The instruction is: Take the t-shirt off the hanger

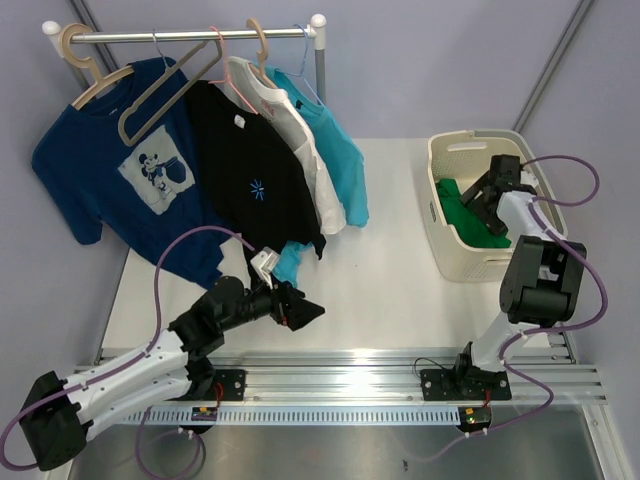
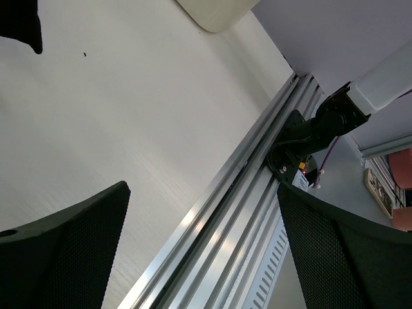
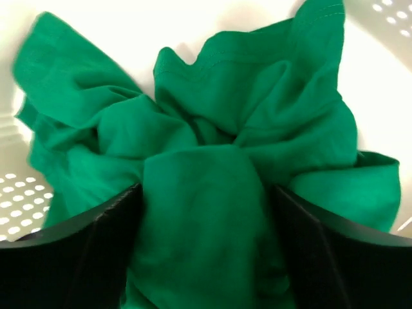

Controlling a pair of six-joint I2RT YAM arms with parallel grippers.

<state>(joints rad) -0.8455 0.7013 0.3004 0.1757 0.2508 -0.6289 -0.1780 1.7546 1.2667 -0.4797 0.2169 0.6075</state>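
Observation:
The bright green t-shirt [image 1: 462,215] lies crumpled inside the cream laundry basket [image 1: 470,268] at the right. My right gripper [image 1: 487,195] reaches down into the basket. In the right wrist view its jaws [image 3: 205,193] stand wide apart, with a loose fold of the t-shirt [image 3: 212,122] bulging up between them. The thin grey-beige hanger [image 1: 152,98] hangs bare on the clothes rail at the far left, in front of a navy shirt. My left gripper [image 1: 308,312] hovers low over the table's near middle, open and empty [image 2: 203,188].
The clothes rail [image 1: 190,35] carries a navy cartoon shirt [image 1: 110,180], a black shirt [image 1: 255,190], a white one and a turquoise one [image 1: 340,160]. An aluminium mounting rail [image 2: 238,206] runs along the table's near edge. The basket wall [image 3: 380,51] is perforated.

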